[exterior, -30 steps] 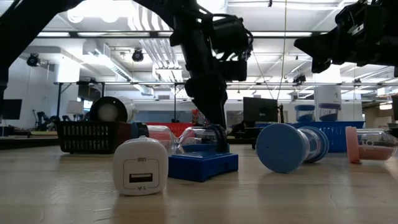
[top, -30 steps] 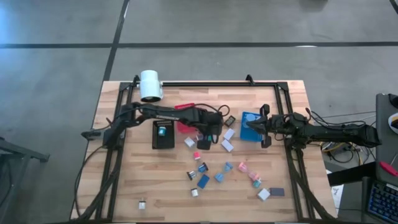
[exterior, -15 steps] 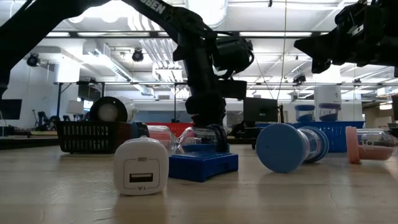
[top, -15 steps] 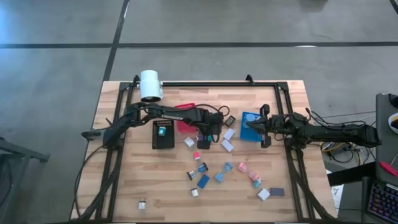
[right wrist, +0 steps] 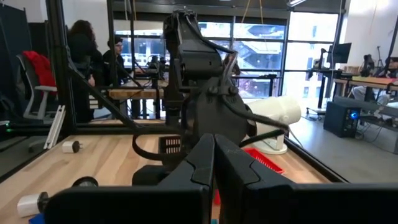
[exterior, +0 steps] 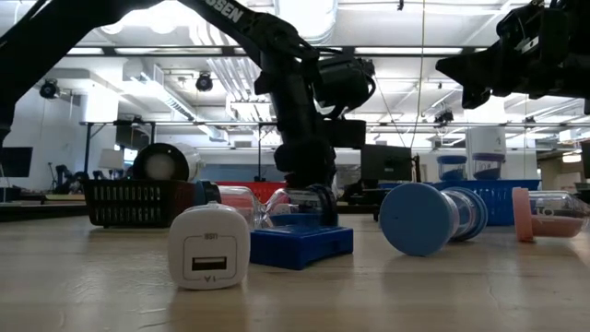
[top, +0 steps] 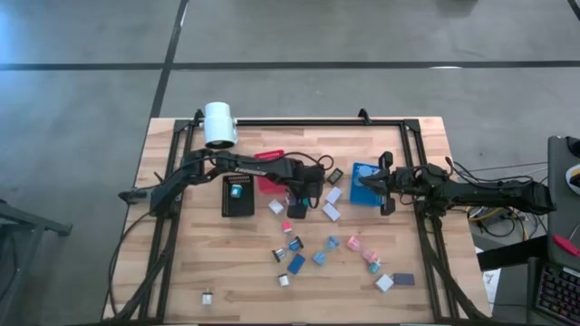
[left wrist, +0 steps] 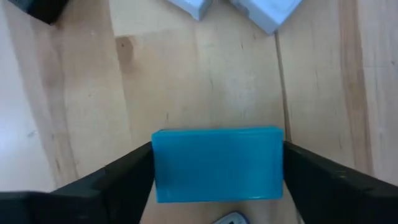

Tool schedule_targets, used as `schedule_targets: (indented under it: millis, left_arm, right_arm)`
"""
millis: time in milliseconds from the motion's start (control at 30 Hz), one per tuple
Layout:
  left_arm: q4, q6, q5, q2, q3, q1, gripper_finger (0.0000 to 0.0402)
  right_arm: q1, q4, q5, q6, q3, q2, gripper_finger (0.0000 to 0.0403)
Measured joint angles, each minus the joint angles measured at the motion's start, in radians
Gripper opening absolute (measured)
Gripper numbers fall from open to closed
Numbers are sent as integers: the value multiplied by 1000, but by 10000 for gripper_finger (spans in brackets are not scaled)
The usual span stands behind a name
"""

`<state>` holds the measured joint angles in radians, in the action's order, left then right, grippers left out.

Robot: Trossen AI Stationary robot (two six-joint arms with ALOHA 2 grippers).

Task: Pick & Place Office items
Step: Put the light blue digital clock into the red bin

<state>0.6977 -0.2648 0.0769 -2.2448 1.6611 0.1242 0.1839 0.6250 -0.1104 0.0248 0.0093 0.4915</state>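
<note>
End effector, my left, is down mid-tabletop w/ fingers spread, straddling teal block. Block's long axis runs finger to finger; they flank its short ends. Right end effector pressed shut, parked above blue bin.

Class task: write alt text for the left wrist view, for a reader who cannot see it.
A blue block lies on the wooden table between the left gripper's two dark fingers, one at each end. Two pale pieces lie beyond it.
</note>
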Motion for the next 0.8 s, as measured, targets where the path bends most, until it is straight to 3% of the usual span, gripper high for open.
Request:
schedule_targets:
  millis: [100,467,633,800]
  left_arm:
    - [-12,3,3,3,-13,0,290]
    - [-1,-6,7,28,-7,-3,290]
    - [-14,-21,39,155,-25,-3,290]
    - [-80,-21,91,359,-139,-3,290]
  right_arm:
    - [0,0,0,0,0,0,8]
    - [0,0,0,0,0,0,8]
    - [0,0,-1,1,0,0,8]
    - [-1,-1,-3,6,0,0,8]
